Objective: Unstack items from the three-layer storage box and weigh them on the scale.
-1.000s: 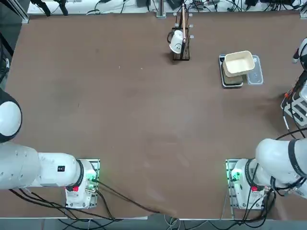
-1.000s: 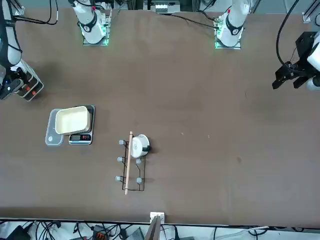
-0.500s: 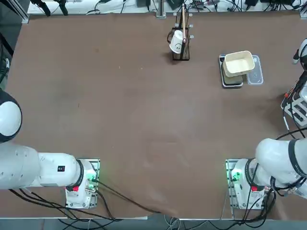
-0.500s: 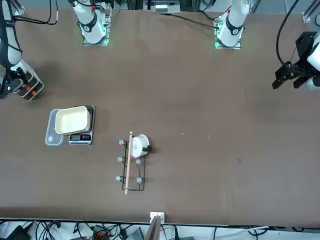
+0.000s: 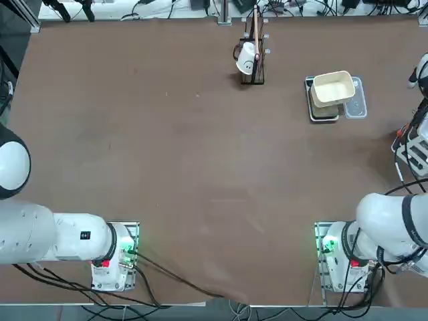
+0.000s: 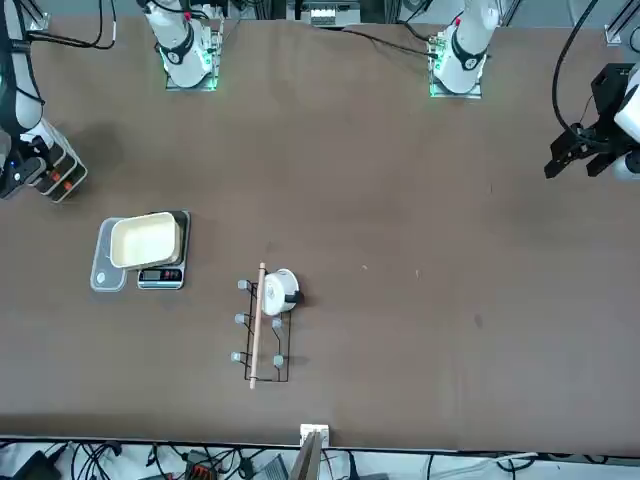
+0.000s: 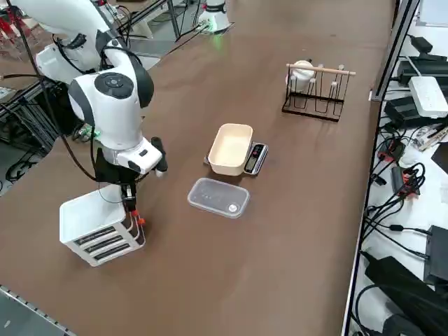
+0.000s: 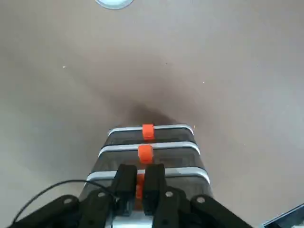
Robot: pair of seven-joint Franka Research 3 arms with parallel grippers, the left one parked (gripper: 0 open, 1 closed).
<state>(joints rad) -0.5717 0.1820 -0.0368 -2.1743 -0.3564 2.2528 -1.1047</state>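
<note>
Brown tabletop: at 9 o'clock of the right side view, three-layer storage box, light rigid plastic, best taken by its small orange drawer tab, which right gripper pinches narrowly; scale under cream tray at center.

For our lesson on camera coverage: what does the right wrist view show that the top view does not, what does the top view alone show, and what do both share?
Only the right wrist view shows the right gripper, its fingers closed on an orange handle of the three-layer storage box. Only the top view shows the scale under the cream tray, the clear container and the dark stand with its white cup. Both show the storage box and the brown table.
</note>
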